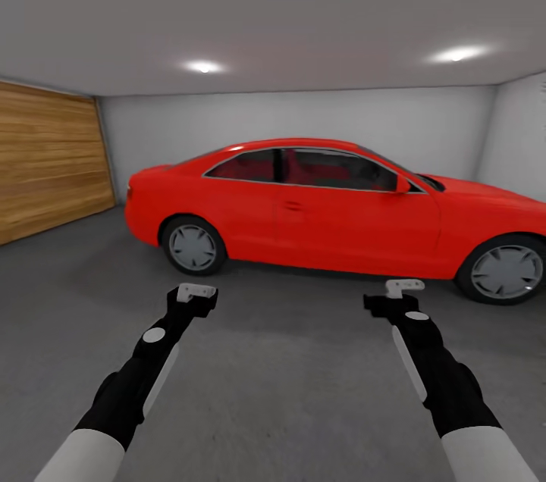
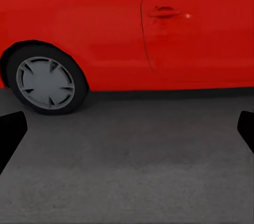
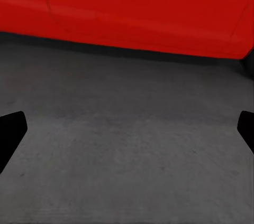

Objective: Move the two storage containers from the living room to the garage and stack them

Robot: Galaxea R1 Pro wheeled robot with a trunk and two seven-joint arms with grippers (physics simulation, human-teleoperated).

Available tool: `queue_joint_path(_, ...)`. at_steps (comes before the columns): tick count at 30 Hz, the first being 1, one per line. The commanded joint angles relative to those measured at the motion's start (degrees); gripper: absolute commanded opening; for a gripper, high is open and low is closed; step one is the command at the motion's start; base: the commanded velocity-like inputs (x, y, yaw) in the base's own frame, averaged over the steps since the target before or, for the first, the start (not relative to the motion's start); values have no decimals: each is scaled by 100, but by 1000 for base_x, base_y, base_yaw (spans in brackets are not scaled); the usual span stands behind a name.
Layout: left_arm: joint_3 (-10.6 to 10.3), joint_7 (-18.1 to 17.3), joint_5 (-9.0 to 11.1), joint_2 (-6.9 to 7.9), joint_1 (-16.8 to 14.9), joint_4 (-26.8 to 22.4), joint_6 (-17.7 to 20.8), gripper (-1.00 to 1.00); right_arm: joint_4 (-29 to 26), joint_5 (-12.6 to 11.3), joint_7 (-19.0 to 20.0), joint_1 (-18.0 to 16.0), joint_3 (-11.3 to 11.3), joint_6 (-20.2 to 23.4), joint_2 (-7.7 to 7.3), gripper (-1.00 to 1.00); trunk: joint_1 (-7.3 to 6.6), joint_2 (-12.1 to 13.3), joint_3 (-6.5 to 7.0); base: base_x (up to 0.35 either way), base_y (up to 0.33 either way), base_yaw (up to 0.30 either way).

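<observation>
Facing the red car (image 1: 326, 201) across the concrete floor (image 1: 273, 391), the left gripper (image 1: 196, 292) and right gripper (image 1: 403, 287) hang spread apart and empty, so rolling ahead risks bumping its door

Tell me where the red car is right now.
In the head view, the red car is parked straight ahead across the grey floor, wooden door to its left.

Both arms are reaching straight out in front of the body, side by side and well apart. The left gripper (image 1: 196, 292) is holding nothing, and its two fingers are standing wide apart. The right gripper (image 1: 403, 287) is doing the same, with its fingers spread wide and nothing between them.
</observation>
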Motion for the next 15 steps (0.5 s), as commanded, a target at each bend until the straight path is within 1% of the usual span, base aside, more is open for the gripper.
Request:
queue_joint_path(1, -8, -8, 4, 7, -3, -11, 34, 100, -5, -3, -23, -5, 10, 32, -1, 100, 4, -5, -10, 303, 0, -192)
queue_joint_path(10, -12, -26, 15, 13, -2, -12, 29, 100, -5, 0, -26, -5, 9, 38, 0, 100, 4, -5, -16, 325, 3, -252)
queue_joint_path(14, -6, -44, 31, 9, -3, -17, 45, 100, -5, 2, -22, -5, 2, 39, -7, 100, 4, -5, -16, 327, 105, -263)
queue_joint_path(15, 1, -87, 82, 10, -3, -21, 54, 100, -5, 0, -17, -5, -4, 39, -17, 100, 4, -5, -16, 322, 161, -174)
